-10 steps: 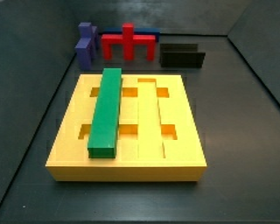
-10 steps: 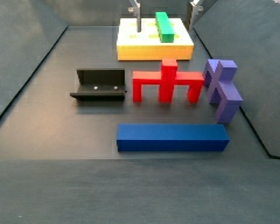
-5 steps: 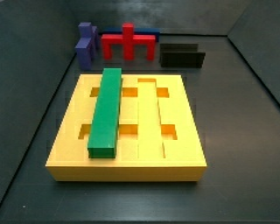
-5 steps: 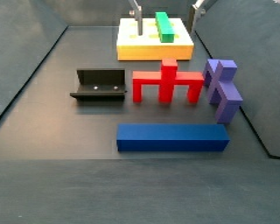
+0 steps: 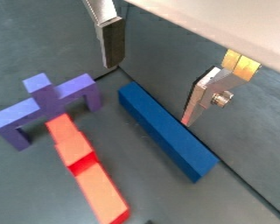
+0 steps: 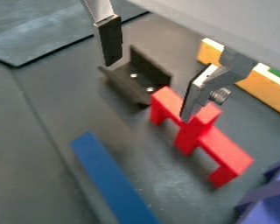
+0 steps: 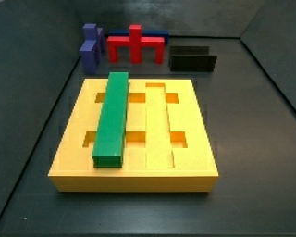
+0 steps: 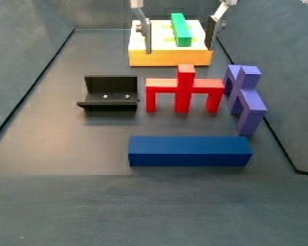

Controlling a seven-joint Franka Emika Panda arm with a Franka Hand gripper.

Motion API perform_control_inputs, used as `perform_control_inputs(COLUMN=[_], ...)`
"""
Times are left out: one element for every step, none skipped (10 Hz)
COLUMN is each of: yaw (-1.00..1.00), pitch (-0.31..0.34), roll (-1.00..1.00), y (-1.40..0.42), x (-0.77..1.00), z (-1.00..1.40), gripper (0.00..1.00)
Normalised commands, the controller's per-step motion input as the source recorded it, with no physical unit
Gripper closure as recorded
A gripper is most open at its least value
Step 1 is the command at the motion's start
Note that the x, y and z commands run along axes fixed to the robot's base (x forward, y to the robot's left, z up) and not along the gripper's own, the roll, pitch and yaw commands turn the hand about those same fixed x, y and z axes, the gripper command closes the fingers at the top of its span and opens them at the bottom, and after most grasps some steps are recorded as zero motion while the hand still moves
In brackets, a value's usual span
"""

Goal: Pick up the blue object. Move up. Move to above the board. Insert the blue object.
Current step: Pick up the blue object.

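Silver finger plates w/ dark pads: gripper (image 8: 179, 21) hangs high over the floor's middle, above the red piece's area, jaws wide apart, nothing between them. Vs 0.5 s ago it has moved level and sits lower in a side view – more of both fingers shows now. No piece has shifted.

In the wrist views the fingers (image 5: 109, 39) (image 6: 111, 42) frame the blue bar in the first, the black fixture and red piece in the second; gripper midpoints (image 5: 156, 75) (image 6: 152, 77).

Blue object (image 8: 191, 150) lies flat on the floor near its front edge, long axis across, well apart from the gripper. Dark navy, straight, rectangular section, untouched; also seen in wrist views (image 5: 166, 129) (image 6: 113, 179), the latter cutting off one end.

Red piece (image 8: 184, 90) stands betw. blue bar and board; purple piece (image 8: 245, 97) just beside it toward the floor's right edge; fixture (image 8: 107, 95) toward the left. Green bar (image 7: 111, 117) sits in the yellow board's (image 7: 195, 163) left groove.

Gripper isn't in the close side view. Blue object is visible there, behind the red piece.
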Motion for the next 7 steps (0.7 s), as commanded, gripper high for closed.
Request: perform_control_inputs(yaw=[-1.0, -1.0, -1.0, -1.0, -1.0, -1.0, -1.0], pitch=[0.014, 0.034, 0.019, 0.023, 0.003, 0.013, 0.026], roll=[-0.02, -0.01, -0.03, -0.03, -0.04, -0.04, -0.01], y=[0.0, 0.0, 0.0, 0.0, 0.0, 0.0, 0.0], x=[0.0, 0.0, 0.0, 0.0, 0.0, 0.0, 0.0], z=[-0.23, -0.25, -0.23, -0.23, -0.2, -0.21, -0.21], gripper=[0.0, 0.0, 0.0, 0.0, 0.0, 0.0, 0.0])
